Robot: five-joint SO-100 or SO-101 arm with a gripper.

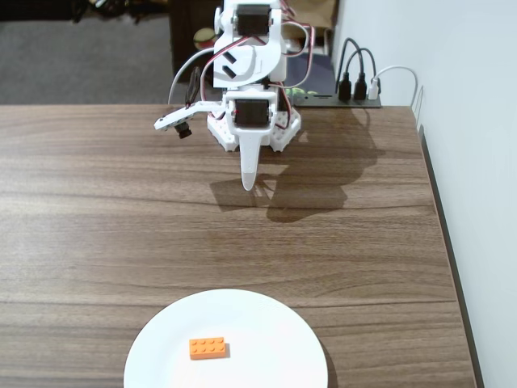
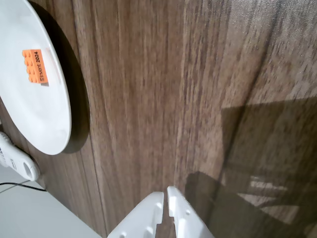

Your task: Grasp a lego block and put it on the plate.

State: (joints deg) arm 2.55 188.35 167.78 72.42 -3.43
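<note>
The orange lego block (image 1: 208,347) lies flat on the white plate (image 1: 266,331) at the table's near edge in the fixed view. The wrist view shows the same lego block (image 2: 35,66) on the plate (image 2: 34,114) at its upper left. My white gripper (image 1: 250,184) hangs folded back by the arm's base at the far side of the table, tip down, well away from the plate. In the wrist view my gripper (image 2: 165,193) has its two fingers pressed together with nothing between them.
The arm's base (image 1: 254,129) stands at the far middle of the wooden table (image 1: 97,210). A black power strip (image 1: 355,99) with plugged cables sits behind it on the right. The table's right edge meets a white wall (image 1: 477,162).
</note>
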